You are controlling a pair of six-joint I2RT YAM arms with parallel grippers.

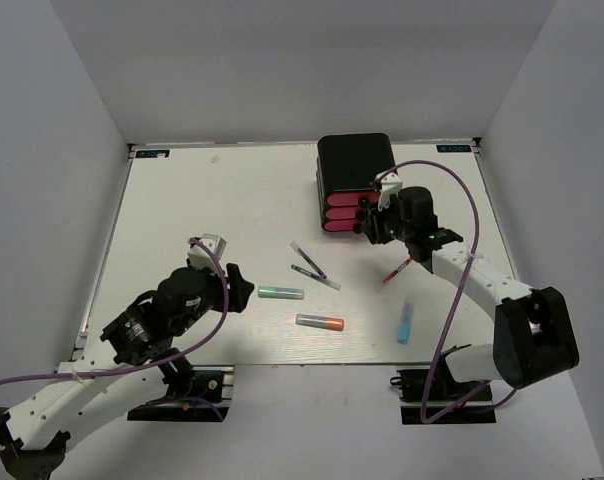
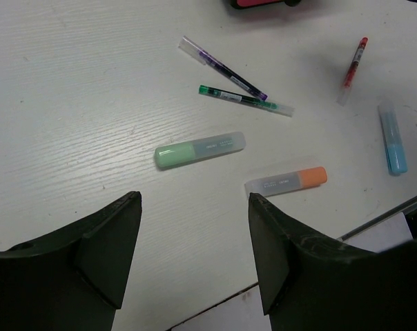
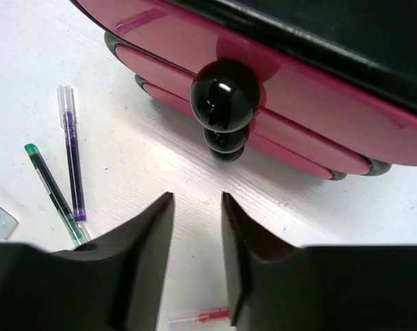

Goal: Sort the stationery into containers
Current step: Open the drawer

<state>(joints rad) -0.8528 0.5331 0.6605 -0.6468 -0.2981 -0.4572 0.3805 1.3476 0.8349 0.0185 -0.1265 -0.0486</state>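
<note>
Filling most of the top view, the white table [image 1: 182,200] carries a glossy black case [image 1: 354,160] at its far right, with three pink drawers [image 3: 319,103] stacked in it and facing the arms. The right gripper [image 3: 197,200] hangs just in front of those drawers, its jaws a narrow gap apart with nothing between them. The left gripper [image 2: 195,200] hovers over the near left of the table, jaws spread wide and empty. The stationery lies loose between the arms: a green marker [image 2: 199,149], a grey marker with orange cap [image 2: 286,181] just beside it, and a light blue marker [image 2: 393,138] further right. The purple pen [image 2: 222,67] and green pen [image 2: 244,101] lie close together, with the red pen [image 2: 353,62] apart. Small black knobs [image 3: 224,93] stand on the drawer fronts.
</note>
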